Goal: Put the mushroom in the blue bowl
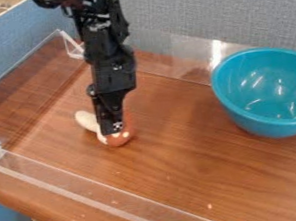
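The mushroom (115, 136) lies on the wooden table left of centre, its reddish-brown cap toward me and its cream stem (85, 119) sticking out to the left. My gripper (110, 131) points straight down on it, the black fingers closed around the mushroom where stem meets cap. The blue bowl (267, 91) sits at the right side of the table, upright and holding nothing, well apart from the gripper.
A low clear plastic wall (65, 188) runs around the table's edges, along the front, left and back. A grey panel (220, 9) stands behind the table. Bare wood lies between the mushroom and the bowl.
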You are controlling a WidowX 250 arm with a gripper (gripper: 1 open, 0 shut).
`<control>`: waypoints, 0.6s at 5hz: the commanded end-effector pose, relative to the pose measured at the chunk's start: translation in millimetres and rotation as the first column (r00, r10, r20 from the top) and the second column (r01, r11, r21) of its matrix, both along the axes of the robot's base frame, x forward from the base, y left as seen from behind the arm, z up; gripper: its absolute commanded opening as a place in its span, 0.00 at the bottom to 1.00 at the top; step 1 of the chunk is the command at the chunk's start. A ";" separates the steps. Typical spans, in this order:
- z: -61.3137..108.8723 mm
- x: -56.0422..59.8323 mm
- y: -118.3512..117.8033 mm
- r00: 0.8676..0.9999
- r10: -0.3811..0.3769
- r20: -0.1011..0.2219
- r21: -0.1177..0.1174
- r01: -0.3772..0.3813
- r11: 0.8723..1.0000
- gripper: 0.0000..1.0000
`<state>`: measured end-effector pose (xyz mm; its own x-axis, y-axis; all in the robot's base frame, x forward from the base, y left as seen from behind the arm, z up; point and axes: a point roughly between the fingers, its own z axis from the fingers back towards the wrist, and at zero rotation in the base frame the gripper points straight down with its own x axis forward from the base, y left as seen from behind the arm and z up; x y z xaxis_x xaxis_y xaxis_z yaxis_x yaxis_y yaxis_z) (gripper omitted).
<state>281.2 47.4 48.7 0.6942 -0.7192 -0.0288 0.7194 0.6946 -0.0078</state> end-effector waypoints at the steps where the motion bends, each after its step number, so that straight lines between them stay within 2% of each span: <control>1: 24.9 11.8 10.7 0.996 0.026 0.080 0.002 -0.026 1.000 0.00; 2: 29.8 12.6 23.1 0.994 -0.052 0.095 -0.002 0.052 0.999 0.00; 3: 38.7 10.1 35.4 0.985 -0.126 0.117 -0.004 0.127 0.992 0.00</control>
